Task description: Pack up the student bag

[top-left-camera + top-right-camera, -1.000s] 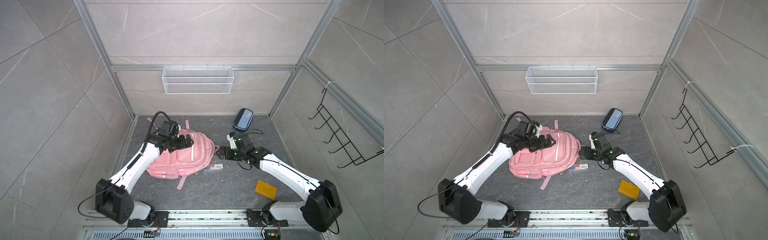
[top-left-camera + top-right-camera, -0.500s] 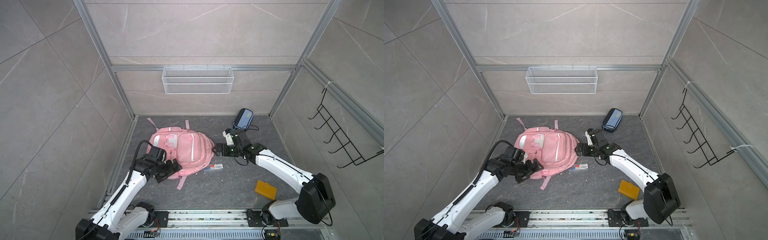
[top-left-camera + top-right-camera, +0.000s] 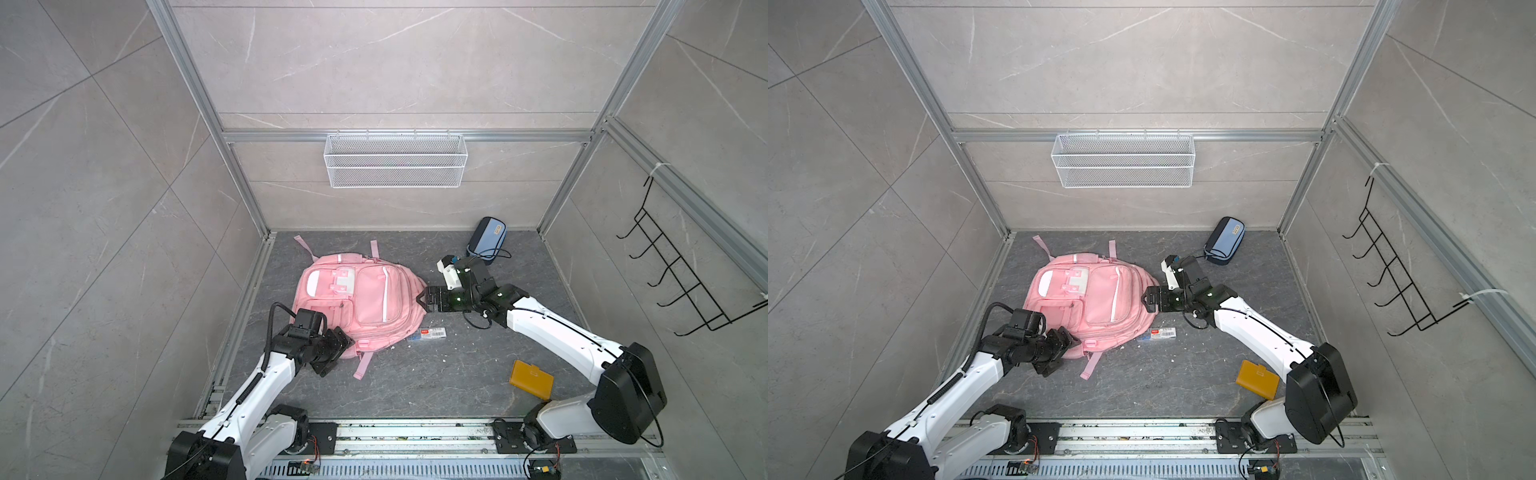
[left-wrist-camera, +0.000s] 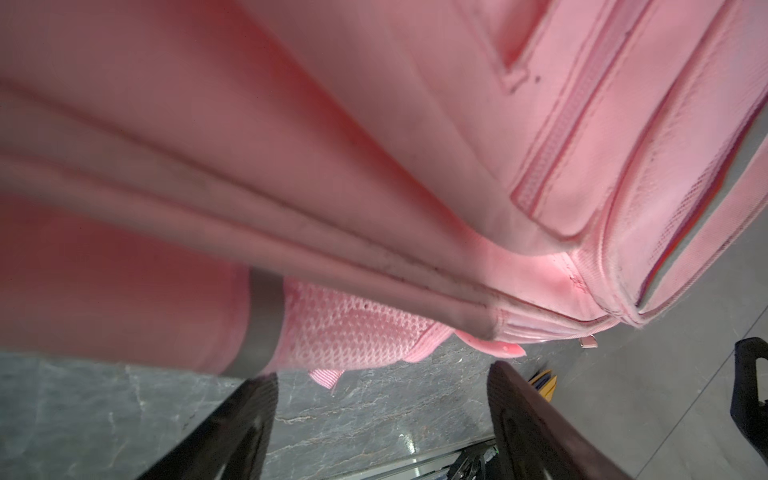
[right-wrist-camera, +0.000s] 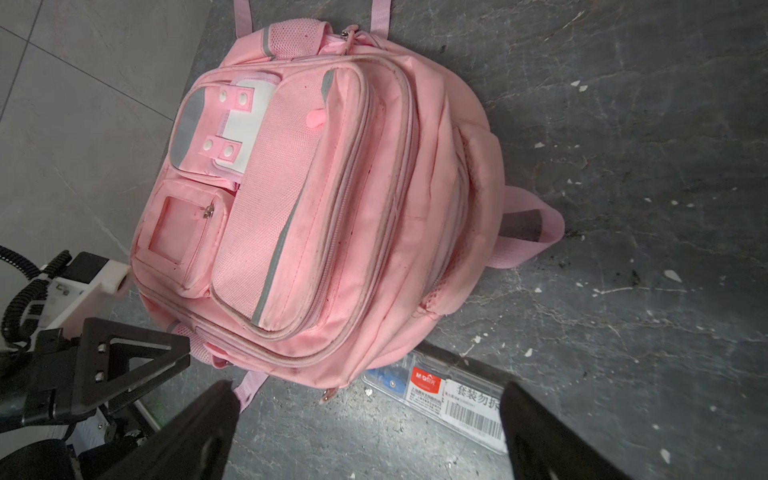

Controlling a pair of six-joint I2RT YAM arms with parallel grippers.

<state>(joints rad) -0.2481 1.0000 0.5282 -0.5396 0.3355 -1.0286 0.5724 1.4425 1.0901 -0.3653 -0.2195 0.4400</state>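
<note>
Our bag (image 3: 365,299) lies flat on the table (image 3: 457,374), left of centre. Our left hand (image 3: 340,351) gapes empty at its 7 o'clock corner and our right hand (image 3: 419,300) is wide and empty at 3 o'clock. If we pinch only loose fabric, we may drag the bag over the clear box (image 3: 427,333) at 5 o'clock.

the student bag (image 3: 370,299) was soft pink all over, with a white flap pocket (image 5: 253,124) and pale grey reflective strips (image 5: 276,257). the pencil case (image 3: 489,237) was light blue edged in navy. the wallet (image 3: 532,379) was mustard yellow. the clear box (image 5: 440,395) bore a red and white label with a black barcode. the floor (image 3: 457,382) was dark grey, veined like marble; the walls (image 3: 374,62) were pale grey with thin white veins. the wire basket (image 3: 395,160) was white and the hook rack (image 3: 685,282) black. the left arm (image 3: 257,386) and right arm (image 3: 552,332) were white with black joints.
</note>
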